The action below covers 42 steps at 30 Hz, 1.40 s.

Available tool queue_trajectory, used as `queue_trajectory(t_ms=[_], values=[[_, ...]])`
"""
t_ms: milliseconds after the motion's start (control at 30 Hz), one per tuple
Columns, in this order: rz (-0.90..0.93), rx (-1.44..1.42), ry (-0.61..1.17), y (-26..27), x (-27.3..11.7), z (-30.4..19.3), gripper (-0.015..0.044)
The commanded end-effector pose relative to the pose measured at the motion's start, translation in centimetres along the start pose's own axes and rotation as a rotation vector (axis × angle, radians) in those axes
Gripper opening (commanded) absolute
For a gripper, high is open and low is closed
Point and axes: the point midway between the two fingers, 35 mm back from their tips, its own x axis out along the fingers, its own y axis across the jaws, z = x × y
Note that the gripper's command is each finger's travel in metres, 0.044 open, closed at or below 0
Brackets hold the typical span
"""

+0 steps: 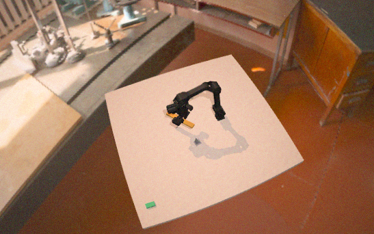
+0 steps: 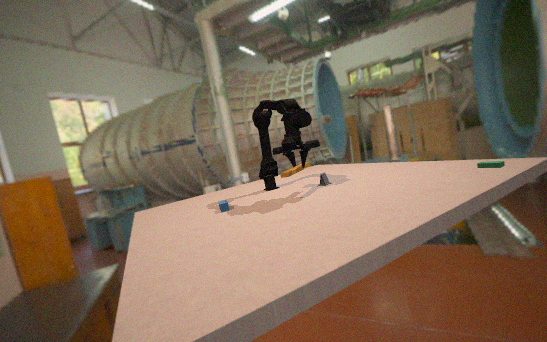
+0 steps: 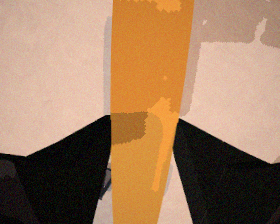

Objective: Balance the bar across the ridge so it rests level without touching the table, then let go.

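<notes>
The orange bar (image 1: 189, 124) (image 2: 291, 172) (image 3: 146, 65) is between the fingers of my gripper (image 1: 182, 118) (image 2: 299, 166) (image 3: 141, 124), which is shut on it. In the wrist view the bar runs lengthwise between the black fingertips. A shadow strip beside it in the top view suggests that it is raised off the table; its exact height is hard to tell. The small dark grey ridge (image 1: 197, 141) (image 2: 323, 180) stands on the table, apart from the bar, to its lower right in the top view. Nothing rests on the ridge.
A green block (image 1: 150, 204) (image 2: 490, 164) lies near a corner of the pale table (image 1: 252, 164) (image 2: 209, 270). A small blue cube (image 2: 223, 205) stands near the arm's base in the exterior view; it is not visible in the top view.
</notes>
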Motion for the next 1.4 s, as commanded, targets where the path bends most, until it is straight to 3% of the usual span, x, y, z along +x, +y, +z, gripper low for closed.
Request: queue_trajectory(t_ms=[0, 767, 1367], values=[[-0.002, -0.085, -0.002, 0.7, 0.0, -1.2, 0.0000], [0.003, -0.629, 0.007, 3.5, -0.2, -9.8, 0.0000], [0.008, -1.091, 0.013, 2.4, -0.3, -16.4, 0.0000]])
